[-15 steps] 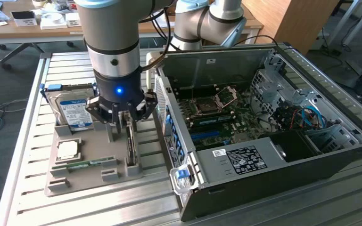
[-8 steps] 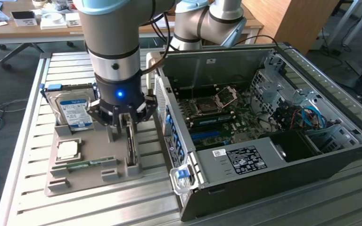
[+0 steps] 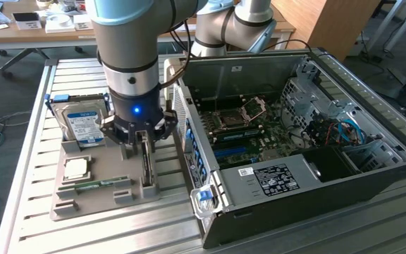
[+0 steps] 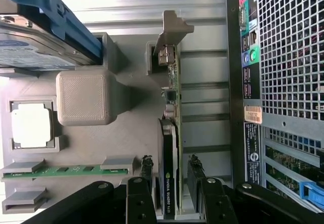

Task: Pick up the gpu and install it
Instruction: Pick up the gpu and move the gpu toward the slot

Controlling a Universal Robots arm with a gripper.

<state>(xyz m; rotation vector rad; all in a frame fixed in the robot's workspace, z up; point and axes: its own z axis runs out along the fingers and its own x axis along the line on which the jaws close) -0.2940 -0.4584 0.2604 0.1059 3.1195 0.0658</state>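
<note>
While the gpu [image 4: 167,193] stands on edge in its slots along the tray's [image 4: 131,123] edge nearest the case [image 4: 288,57], you are at the pick-up step, and nothing is lifted yet. Your claw [image 4: 170,164] sits low over the gpu's cooler end, jaws part open, with one finger [image 4: 147,166] beside each flat face and a thin gap either side. It holds nothing and seems not quite to touch. By my reading, the next move calls for a square close on those faces and a straight pull out of the slots — any tilt could bind the gpu against the tray.
</note>
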